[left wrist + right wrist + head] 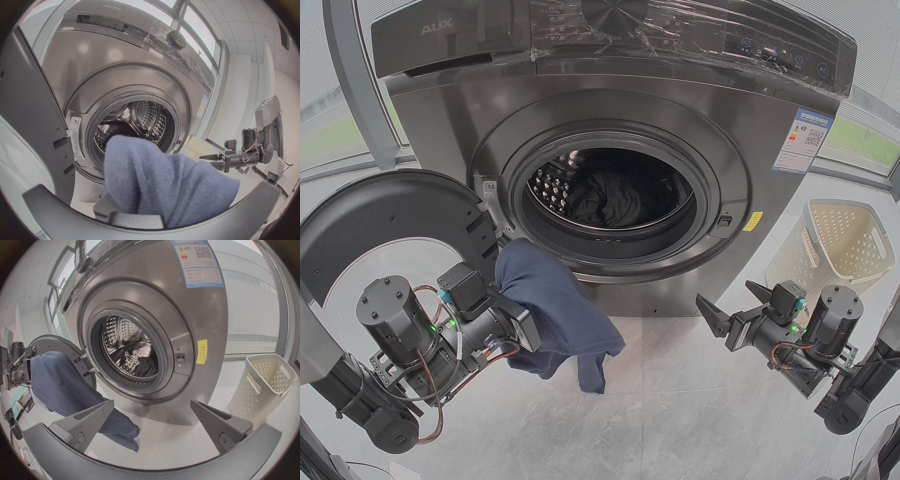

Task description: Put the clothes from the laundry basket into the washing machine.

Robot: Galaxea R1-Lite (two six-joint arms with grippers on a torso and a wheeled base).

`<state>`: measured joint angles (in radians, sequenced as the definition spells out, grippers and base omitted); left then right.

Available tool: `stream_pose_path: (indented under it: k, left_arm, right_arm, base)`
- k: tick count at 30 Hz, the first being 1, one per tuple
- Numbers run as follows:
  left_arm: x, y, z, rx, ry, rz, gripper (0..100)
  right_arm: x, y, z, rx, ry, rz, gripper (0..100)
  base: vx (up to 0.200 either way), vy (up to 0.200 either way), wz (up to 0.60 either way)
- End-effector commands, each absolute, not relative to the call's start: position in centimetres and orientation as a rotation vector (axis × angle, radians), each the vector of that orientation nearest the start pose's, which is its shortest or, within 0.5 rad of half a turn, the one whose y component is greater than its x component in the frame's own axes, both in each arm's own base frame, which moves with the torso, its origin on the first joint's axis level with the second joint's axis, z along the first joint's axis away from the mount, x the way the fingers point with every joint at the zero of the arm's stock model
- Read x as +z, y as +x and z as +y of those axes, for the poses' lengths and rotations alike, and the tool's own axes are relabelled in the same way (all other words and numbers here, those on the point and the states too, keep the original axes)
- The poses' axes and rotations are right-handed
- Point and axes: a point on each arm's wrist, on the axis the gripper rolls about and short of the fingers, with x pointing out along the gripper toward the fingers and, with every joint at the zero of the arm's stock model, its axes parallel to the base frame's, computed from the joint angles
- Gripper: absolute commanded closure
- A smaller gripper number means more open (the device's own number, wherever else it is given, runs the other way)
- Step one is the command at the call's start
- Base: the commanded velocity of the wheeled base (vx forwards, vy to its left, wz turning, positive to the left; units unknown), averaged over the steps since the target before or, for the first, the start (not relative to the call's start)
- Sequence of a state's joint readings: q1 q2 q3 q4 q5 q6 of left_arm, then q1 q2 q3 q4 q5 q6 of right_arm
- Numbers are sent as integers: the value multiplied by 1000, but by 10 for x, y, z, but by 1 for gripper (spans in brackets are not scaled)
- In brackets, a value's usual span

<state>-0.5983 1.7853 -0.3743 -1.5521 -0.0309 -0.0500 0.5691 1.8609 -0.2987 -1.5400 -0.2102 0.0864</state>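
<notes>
2 end effectors sit before the washing machine [612, 106]. The left end effector [512, 312] pinches a navy garment [562, 312], which drapes over it just below the drum [550, 187] rim, beside the open door [381, 212]. The right end effector [726, 299] is spread wide, holding nothing, near the laundry basket [850, 244]. 1 dark garment [609, 200] lies inside the drum.

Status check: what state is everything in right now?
washing machine door: fully open.
drum: dark garment inside.
blue garment: held, hanging outside drum.
laundry basket: no clothes visible.
left end effector: shut on blue garment.
right end effector: open, empty.
</notes>
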Motion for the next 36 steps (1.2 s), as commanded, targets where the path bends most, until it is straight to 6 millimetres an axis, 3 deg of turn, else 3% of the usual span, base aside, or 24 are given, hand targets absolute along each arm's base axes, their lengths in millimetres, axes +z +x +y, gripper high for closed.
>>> stream_pose_path:
  k: [1,9,15,18,29,36]
  left_arm:
    - [146,221,-152,-631,-88,-119,100]
    - [147,221,-152,-631,-89,-122,100]
    - [147,222,-152,-631,-89,-123,100]
    - [147,222,-152,-631,-90,-125,100]
    - [148,222,-152,-630,-94,-128,100]
    - [148,222,-152,-630,-94,-128,100]
  right_arm:
    - [114,217,146,378,90,30,0]
    - [125,196,156,446,219,25,0]
    - [127,188,155,473,208,27,0]
    - [127,189,155,464,187,17,0]
    - [140,202,159,388,169,-60,0]
    - [133,204,164,342,152,-40,0]
  base:
    - [0,0,0]
    - [0,0,0]
    - [0,0,-600]
    - [0,0,-600]
    - [0,0,0]
    - [0,0,0]
